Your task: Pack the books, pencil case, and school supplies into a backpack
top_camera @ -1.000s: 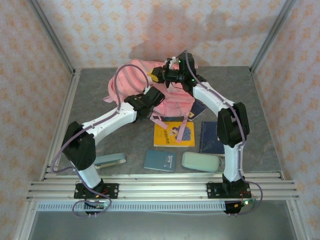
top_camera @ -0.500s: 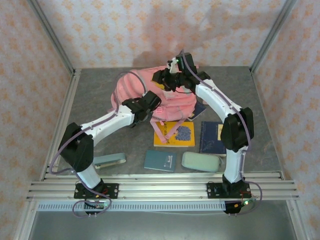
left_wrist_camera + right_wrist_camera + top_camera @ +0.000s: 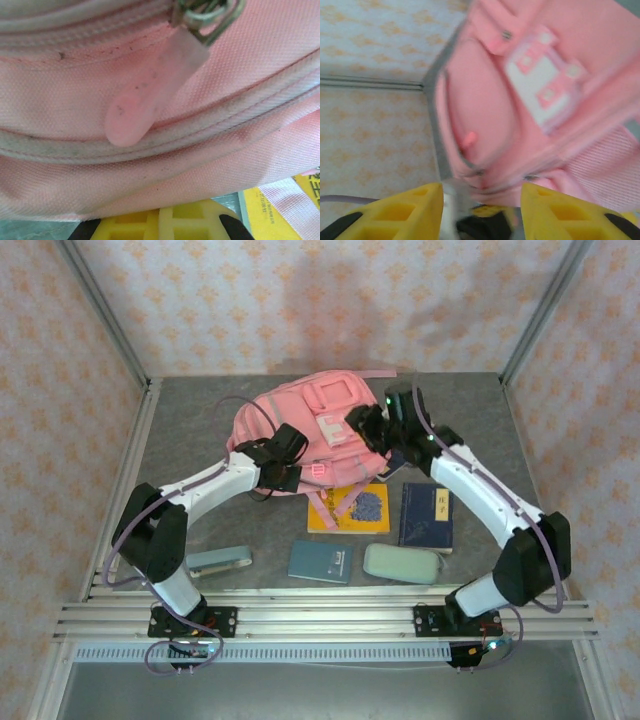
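Note:
The pink backpack [image 3: 320, 430] lies flat at the back of the table, front pockets up. My left gripper [image 3: 285, 462] is at its near left edge, shut on a fold of the backpack's fabric [image 3: 165, 165]; a pink zip pull [image 3: 145, 100] hangs just above the left gripper [image 3: 162, 215]. My right gripper [image 3: 364, 426] hovers open at the backpack's right side, nothing between its yellow fingers [image 3: 425, 210]; the view is blurred. On the table lie a yellow book [image 3: 352, 508], a navy book [image 3: 427, 515], a teal notebook [image 3: 320, 561], the mint pencil case [image 3: 400, 563] and a blue-grey stapler [image 3: 220, 561].
Another navy book [image 3: 397, 462] peeks out under the right arm. A pink strap [image 3: 325, 502] trails over the yellow book. Patterned walls and metal posts close in the grey table [image 3: 190, 430]; a rail [image 3: 320, 610] runs along the near edge.
The backpack, held raised a second ago, has dropped flat with its front up. My right gripper opened, let go and drew back to the right. The left gripper stayed shut at the edge.

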{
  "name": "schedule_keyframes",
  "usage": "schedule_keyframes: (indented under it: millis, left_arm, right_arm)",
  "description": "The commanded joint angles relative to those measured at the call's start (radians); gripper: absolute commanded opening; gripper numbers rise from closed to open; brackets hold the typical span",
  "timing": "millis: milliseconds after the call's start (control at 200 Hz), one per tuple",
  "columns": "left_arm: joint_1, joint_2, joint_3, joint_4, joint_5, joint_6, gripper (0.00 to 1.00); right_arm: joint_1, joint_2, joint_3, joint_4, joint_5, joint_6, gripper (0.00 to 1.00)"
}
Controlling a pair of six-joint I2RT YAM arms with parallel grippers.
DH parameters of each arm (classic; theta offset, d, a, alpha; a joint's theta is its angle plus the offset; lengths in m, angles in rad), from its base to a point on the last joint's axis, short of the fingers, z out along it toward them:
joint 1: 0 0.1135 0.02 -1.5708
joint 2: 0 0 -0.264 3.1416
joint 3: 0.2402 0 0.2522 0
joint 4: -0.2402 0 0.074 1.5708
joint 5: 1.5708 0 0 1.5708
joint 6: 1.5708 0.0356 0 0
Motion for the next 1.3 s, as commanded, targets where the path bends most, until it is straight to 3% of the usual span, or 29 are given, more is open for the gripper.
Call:
schedule_keyframes:
  millis: [0,60,125,150,325,480,540,636,706,1296]
  left_arm:
    - [0.003,-0.049,-0.013,0.072,0.074,-0.047,0.0]
    - [0.004,-0.053,-0.019,0.078,0.086,-0.051,0.0]
    - [0.007,-0.058,-0.021,0.079,0.095,-0.054,0.0]
    - [0.008,-0.061,-0.024,0.078,0.099,-0.054,0.0]
    - [0.018,-0.074,-0.026,0.071,0.136,-0.063,0.0]
    - [0.034,-0.098,-0.028,0.062,0.164,-0.071,0.0]
    - [0.038,-0.102,-0.026,0.055,0.174,-0.065,0.0]
    - [0.041,-0.1,-0.018,0.035,0.178,-0.051,0.0]
    - [0.043,-0.095,-0.019,0.024,0.168,-0.041,0.0]
    - [0.056,-0.071,-0.03,-0.051,0.115,-0.008,0.0]
  right_arm:
    - [0.0,-0.002,-0.181,0.213,-0.005,0.203,0.51]
    - [0.003,0.019,-0.244,0.301,-0.022,0.244,0.69]
    - [0.006,0.062,-0.278,0.381,-0.047,0.274,0.73]
    - [0.006,0.082,-0.287,0.418,-0.059,0.285,0.79]
    - [0.003,0.233,-0.318,0.685,-0.096,0.327,0.8]
    - [-0.013,0.324,-0.348,0.813,-0.076,0.326,0.65]
    - [-0.027,0.342,-0.356,0.841,-0.071,0.308,0.49]
    - [-0.053,0.361,-0.355,0.85,-0.072,0.282,0.14]
    - [-0.074,0.362,-0.34,0.815,-0.074,0.258,0.0]
    - [-0.235,0.416,-0.006,0.408,-0.103,-0.011,0.0]
